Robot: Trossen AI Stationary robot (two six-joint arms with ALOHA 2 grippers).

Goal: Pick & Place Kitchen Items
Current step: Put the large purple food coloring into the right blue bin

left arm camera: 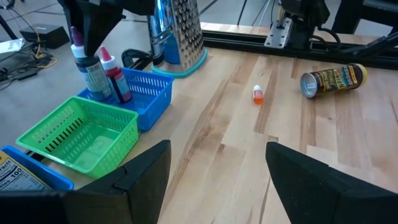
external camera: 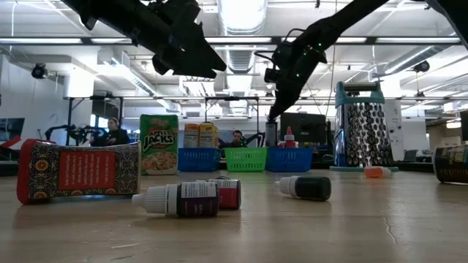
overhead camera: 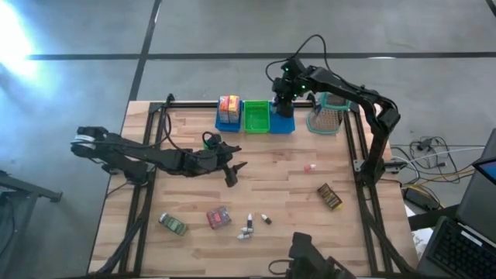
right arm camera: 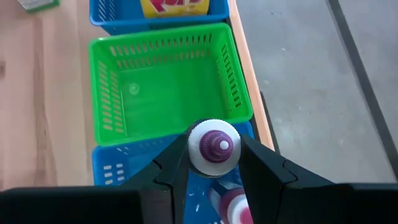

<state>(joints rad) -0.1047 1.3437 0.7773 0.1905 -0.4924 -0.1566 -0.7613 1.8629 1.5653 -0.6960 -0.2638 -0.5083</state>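
One word reads clearly: "JACKS", in bold slanted letters across the front of the green cardboard cereal box point(external camera: 159, 144) standing upright on the wooden table. The red and black patterned packet point(external camera: 78, 170) lying on its side carries printed lines, too small to read. Labels on the small dark bottle with white cap point(external camera: 178, 199) and the brown and gold can point(left arm camera: 333, 79) are also illegible.

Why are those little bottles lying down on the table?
They look tipped over: three small bottles lie on their sides near the front edge, not in any bin. The right gripper holds a purple-capped bottle above the blue bin.
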